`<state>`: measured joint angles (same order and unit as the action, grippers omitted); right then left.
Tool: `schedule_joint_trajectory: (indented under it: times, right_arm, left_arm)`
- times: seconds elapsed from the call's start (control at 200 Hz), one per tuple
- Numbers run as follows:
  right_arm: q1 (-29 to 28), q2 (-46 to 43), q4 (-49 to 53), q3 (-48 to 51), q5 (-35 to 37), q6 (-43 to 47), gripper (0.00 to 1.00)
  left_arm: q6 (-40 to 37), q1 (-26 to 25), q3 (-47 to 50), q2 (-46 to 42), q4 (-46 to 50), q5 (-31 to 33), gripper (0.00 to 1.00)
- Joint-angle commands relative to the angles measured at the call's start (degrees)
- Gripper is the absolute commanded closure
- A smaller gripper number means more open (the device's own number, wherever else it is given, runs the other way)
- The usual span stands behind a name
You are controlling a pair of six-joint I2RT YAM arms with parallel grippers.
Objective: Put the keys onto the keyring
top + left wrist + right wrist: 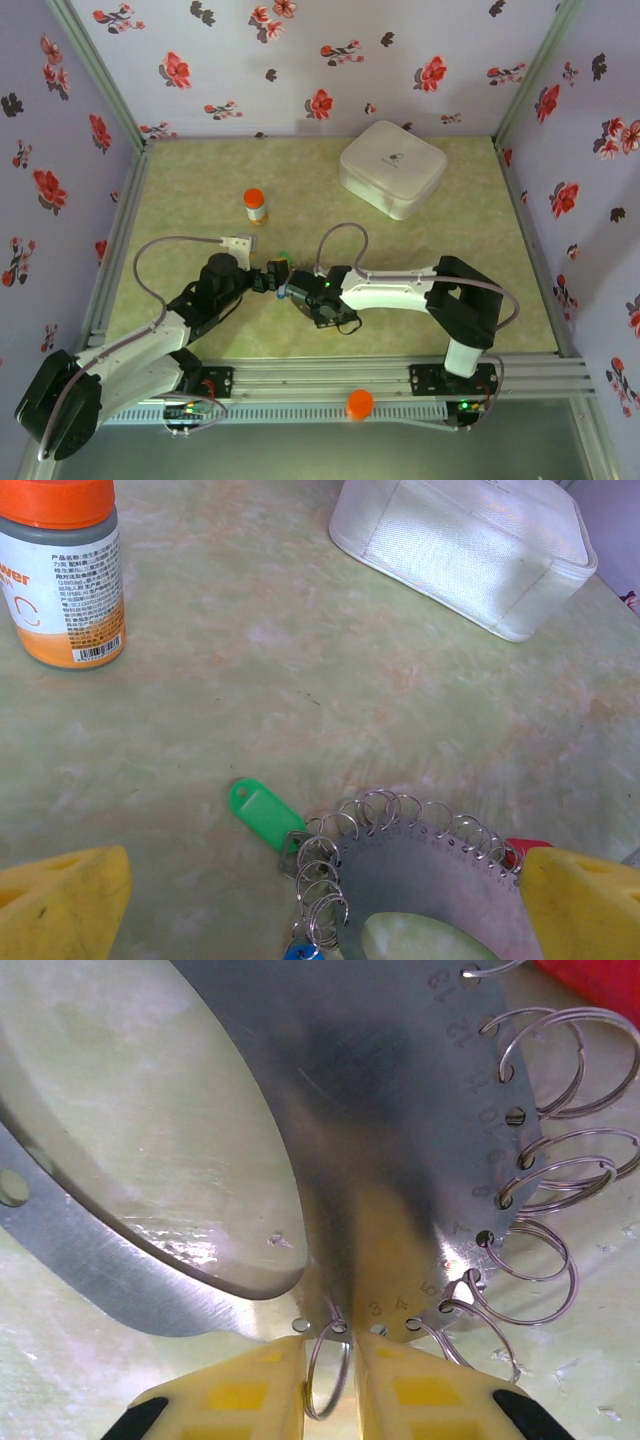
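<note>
**Position.** The keyring [400, 1120], a flat metal band with numbered holes along its rim, lies flat on the table [450, 260] near the front middle, where my two arms meet. Small split rings hang from its holes. The keys [265, 812] lie at its edge: a green one on the table touching the rim, a blue one [300, 950] just below it, and a red one [525, 845] on the far side.

**Right fingers** [250, 1390]. Narrow, set either side of one split ring [328, 1370] that hangs from a hole in the band's near edge. The ring stands edge-on between the pads and is not yet pinched. The band stretches straight away from the tips.

**Left fingers** [60, 905]. Wide apart and holding nothing. They straddle the band, which curves up between them, apart from both pads.

**Judgement.** The right arm is the nearer, already on the work. The green key lies to the left of the band, closer to my left fingers, its long axis slanting toward the rim. The next move turns on bringing that key to the ring.
</note>
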<state>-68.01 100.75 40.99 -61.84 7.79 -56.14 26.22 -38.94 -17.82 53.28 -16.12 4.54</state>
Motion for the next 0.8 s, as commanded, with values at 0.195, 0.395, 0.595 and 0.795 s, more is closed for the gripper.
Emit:
schedule_joint_trajectory:
  times: [0.195, 0.395, 0.595, 0.795]
  right_arm:
    - [-0.7, 0.4, 2.9, -1.4, 2.2, -0.2, 0.84]
    - [-0.7, 0.3, 4.0, -1.8, 2.9, 0.1, 0.86]
    - [-0.7, 0.3, 5.1, -2.1, 3.7, 0.7, 0.93]
    - [-0.7, 0.4, 5.0, -2.2, 3.2, 0.7, 0.92]
  left_arm:
    - [-0.5, 0.5, -0.1, -0.9, -0.6, 1.2, 0.0]
    - [-0.7, 0.5, 0.0, -1.0, -0.4, 1.2, 0.0]
    - [-0.7, 0.5, 0.0, -1.0, -0.6, 1.2, 0.01]
    - [-0.9, 0.5, -0.1, -1.1, -0.4, 1.0, 0.01]
